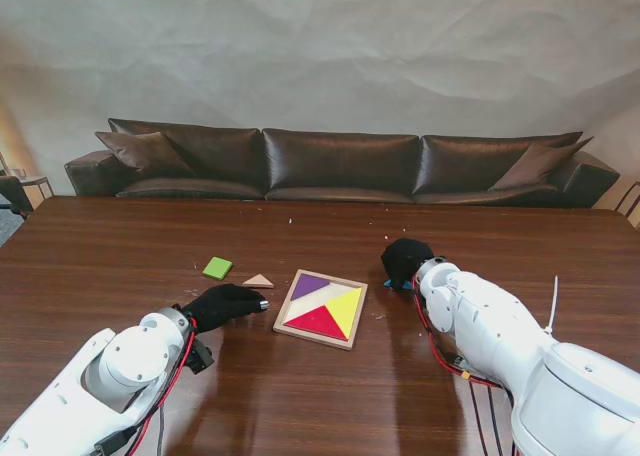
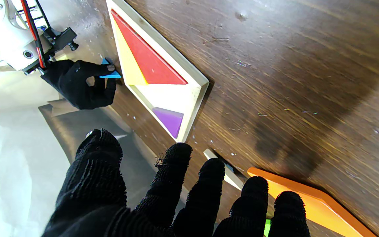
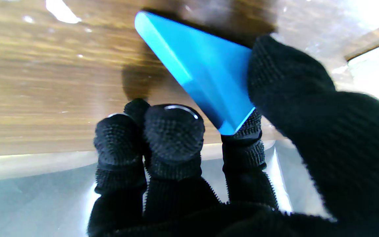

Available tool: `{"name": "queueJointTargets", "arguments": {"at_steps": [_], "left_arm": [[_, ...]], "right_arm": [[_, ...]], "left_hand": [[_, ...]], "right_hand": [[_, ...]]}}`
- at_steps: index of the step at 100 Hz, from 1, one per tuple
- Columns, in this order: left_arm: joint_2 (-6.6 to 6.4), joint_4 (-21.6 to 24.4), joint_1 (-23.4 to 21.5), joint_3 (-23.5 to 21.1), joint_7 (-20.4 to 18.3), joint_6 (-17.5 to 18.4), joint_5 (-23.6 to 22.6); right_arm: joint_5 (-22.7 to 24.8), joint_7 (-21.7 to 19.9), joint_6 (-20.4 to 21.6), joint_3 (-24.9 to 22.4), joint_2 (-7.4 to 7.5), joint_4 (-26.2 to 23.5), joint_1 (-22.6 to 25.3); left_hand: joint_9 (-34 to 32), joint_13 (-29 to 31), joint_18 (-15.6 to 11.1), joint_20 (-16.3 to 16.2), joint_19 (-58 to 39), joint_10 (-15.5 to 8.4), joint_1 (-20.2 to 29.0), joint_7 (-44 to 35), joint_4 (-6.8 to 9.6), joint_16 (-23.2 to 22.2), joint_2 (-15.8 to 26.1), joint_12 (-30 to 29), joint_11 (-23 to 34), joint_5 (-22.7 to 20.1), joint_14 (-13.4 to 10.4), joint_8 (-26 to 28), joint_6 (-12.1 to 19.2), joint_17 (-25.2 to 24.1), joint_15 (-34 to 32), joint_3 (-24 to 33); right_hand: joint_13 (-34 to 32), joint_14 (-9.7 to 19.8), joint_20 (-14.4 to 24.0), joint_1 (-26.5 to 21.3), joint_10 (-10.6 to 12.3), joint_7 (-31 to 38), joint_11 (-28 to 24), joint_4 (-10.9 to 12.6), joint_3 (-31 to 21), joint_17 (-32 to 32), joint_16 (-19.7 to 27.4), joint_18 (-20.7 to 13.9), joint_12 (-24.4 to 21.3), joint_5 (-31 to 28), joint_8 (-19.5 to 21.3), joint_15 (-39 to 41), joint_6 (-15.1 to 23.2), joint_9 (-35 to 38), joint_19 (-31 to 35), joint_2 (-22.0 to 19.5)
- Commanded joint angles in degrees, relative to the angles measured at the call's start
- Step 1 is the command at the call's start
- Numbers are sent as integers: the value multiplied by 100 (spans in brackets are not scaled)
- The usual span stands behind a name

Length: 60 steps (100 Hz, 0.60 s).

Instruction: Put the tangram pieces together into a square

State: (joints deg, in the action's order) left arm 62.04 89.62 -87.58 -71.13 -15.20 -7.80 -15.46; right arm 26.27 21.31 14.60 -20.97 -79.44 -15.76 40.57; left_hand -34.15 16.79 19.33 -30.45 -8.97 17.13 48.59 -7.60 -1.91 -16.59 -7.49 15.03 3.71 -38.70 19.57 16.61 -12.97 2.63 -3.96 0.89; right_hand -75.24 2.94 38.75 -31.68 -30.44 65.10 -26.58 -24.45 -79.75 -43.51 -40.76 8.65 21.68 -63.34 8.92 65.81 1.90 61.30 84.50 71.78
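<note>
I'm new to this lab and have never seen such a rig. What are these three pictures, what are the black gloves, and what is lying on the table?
The gloves cover a robot's two five-finger hands. One picture looks down from the robot's stand; the other two come from cameras on its wrists and appear upside down. On the table lies a tray already holding red, yellow and purple pieces. Left of it lie a green square and a tan triangle. The left hand is open, holding nothing. The right hand pinches a blue piece between thumb and finger.

Bright, even light glares off the glossy table [image 1: 120, 246], and the wrist views blur toward their edges.
</note>
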Motion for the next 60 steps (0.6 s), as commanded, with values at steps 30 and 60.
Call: {"name": "queueJointTargets", "arguments": {"at_steps": [30,60], "left_arm": [[10,-21,31,-3,-90,58,16],[14,-28,32,-10,-77,67,25]], "right_arm": [[-186,-290,-158,-231,-202,79,57],[-269,-494,-240,-279,-252,44,-23]], "left_hand": [[-167,32,-106,-48,-18,18,-60,-2,93,-32,251,35,31,-95,-2,31,-30,-1,-9,-135],[-171,27,-105,-48,-19,24,-54,-3,94,-31,249,36,33,-98,-1,31,-31,1,-6,-133]], "right_hand": [[-60,451,238,-254,2290,256,-1354,-65,-297,-2010,29,-154,573,-422,22,257,-23,2204,477,217],[-58,501,282,-290,2283,252,-1390,-51,-315,-2027,47,-228,621,-418,29,312,-24,2190,550,215]]}}
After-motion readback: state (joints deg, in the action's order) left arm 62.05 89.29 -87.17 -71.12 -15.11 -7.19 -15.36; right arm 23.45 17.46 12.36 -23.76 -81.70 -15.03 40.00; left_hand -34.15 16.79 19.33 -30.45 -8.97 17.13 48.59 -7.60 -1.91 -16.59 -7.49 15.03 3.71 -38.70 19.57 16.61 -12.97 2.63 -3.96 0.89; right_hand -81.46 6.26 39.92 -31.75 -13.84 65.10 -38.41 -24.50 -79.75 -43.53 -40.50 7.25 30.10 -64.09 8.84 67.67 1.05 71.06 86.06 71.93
